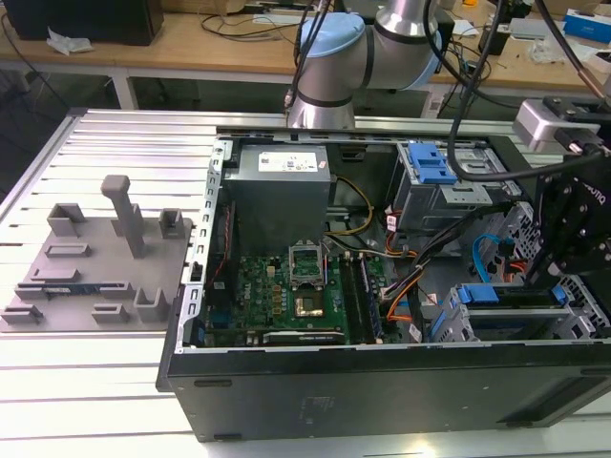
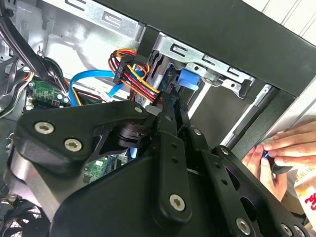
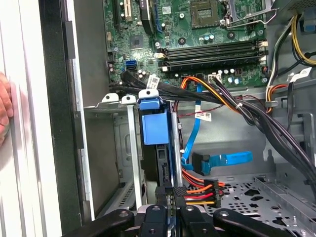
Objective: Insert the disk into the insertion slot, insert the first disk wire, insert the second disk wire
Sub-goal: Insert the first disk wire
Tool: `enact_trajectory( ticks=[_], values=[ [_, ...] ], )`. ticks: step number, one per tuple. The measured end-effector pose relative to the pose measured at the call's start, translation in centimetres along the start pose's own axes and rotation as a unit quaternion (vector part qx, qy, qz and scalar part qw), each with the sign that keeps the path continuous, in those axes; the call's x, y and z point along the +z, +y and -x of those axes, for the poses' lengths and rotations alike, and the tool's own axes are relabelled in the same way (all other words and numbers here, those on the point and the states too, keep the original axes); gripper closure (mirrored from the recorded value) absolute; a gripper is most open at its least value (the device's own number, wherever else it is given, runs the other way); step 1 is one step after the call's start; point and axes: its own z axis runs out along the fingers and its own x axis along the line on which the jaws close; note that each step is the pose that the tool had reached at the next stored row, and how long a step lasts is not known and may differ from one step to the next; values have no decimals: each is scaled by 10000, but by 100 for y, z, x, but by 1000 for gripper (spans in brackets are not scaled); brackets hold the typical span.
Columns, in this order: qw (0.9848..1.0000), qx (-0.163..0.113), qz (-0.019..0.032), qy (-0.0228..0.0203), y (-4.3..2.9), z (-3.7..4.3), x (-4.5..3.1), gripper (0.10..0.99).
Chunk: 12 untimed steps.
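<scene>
Now the disk (image 3: 157, 128) sits in the slot (image 3: 111, 103), blue frame showing, at about 4 o'clock in the case (image 1: 382, 382) in the exterior view. So the step in hand looks like the first wire (image 3: 202, 193), the one with red, orange and yellow strands. In the first wrist view the claw (image 3: 171, 197) is clenched on that wire's black plug, right at the disk's edge. I cannot tell if the plug is in yet. The blue wire (image 3: 227, 159) lies loose just beside the disk, not plugged in. I think the plug must meet the disk's socket straight, and it needs a soft, even push with no tilt. A person's hand (image 3: 4, 106) lies on the bench (image 1: 95, 401) just outside the case.
</scene>
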Motion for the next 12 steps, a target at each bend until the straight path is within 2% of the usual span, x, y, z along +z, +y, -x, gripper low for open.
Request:
enact_trajectory(
  ticks=[12],
  values=[
    [10000,3,1,-3,1,7,65,922]
  ],
)
